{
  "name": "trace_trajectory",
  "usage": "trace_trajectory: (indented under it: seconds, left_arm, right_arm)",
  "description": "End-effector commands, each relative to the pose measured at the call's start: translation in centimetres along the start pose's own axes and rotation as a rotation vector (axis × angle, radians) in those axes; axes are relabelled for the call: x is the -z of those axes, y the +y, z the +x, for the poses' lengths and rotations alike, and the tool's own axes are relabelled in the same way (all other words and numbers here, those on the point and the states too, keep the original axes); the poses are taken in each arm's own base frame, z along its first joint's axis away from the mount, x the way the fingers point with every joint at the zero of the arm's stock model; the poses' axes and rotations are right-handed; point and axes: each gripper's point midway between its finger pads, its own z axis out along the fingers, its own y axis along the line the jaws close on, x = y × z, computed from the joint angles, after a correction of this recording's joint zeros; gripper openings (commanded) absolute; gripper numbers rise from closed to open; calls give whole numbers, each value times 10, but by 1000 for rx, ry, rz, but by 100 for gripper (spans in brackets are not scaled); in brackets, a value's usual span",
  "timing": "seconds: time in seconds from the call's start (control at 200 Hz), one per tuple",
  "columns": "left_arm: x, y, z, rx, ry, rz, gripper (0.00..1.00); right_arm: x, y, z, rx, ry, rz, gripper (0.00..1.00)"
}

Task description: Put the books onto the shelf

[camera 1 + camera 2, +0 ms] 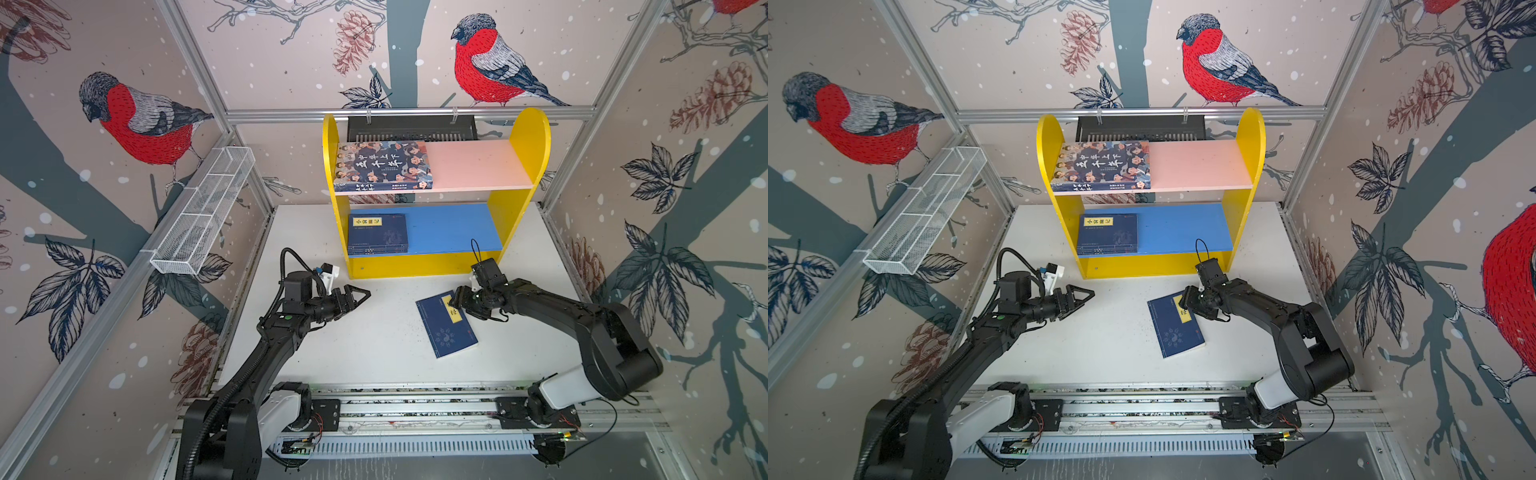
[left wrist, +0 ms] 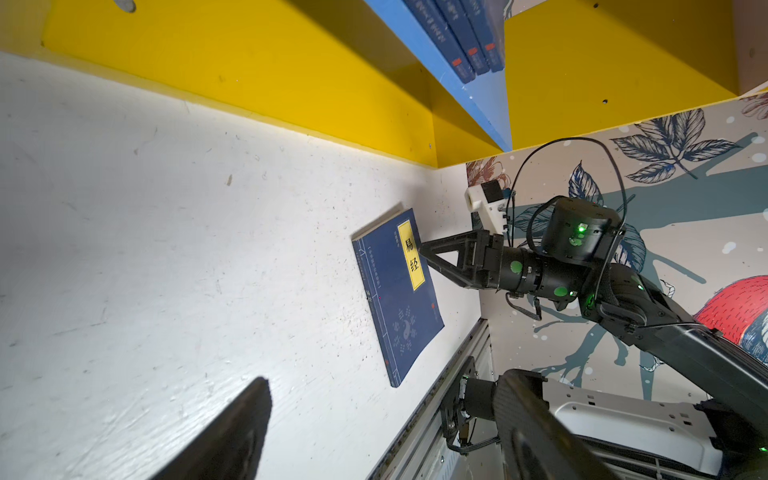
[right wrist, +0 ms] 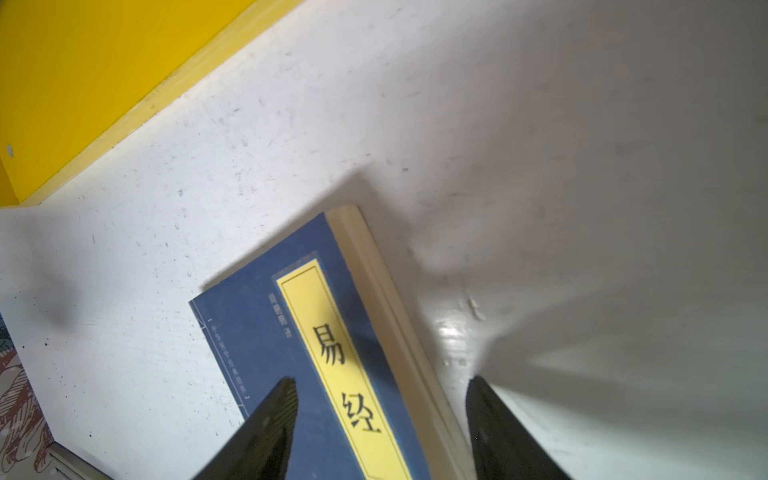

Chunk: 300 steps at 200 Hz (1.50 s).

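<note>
One navy book (image 1: 446, 328) (image 1: 1175, 328) (image 2: 399, 299) (image 3: 266, 332) with a yellow label lies flat on the white table, right of centre. My right gripper (image 1: 457, 297) (image 1: 1185, 297) (image 2: 424, 253) (image 3: 382, 380) is open and straddles its far right corner, one finger above the cover, the other beyond the page edge. My left gripper (image 1: 361, 293) (image 1: 1086, 293) (image 2: 390, 378) hovers open and empty before the yellow shelf (image 1: 528, 137) (image 1: 1250, 137) (image 2: 291, 62) (image 3: 62, 62). A cartoon-cover book (image 1: 382, 166) (image 1: 1100, 166) lies on the pink board. A navy stack (image 1: 378, 232) (image 1: 1108, 232) (image 2: 457, 37) lies on the blue board.
A white wire-mesh basket (image 1: 203, 212) hangs on the left wall. A black slotted tray (image 1: 411, 129) hangs behind the shelf. The arms' base rail (image 1: 415, 407) runs along the table's front edge. Patterned walls close in three sides.
</note>
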Motion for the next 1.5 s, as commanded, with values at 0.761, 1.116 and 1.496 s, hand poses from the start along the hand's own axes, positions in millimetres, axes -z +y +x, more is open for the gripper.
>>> trace_trajectory:
  seconds: [0.761,1.116,1.496]
  left_arm:
    - [-40,17,33,29,186,-12,84]
    - [-56,18,63,-118,292,4,84]
    - [-61,21,67,-69,261,37,84]
  right_arm:
    - [-6,39,57,43,110,-88,67]
    - [-11,34,76,54,166,-125,66]
    - [-19,52,66,95,152,-179,65]
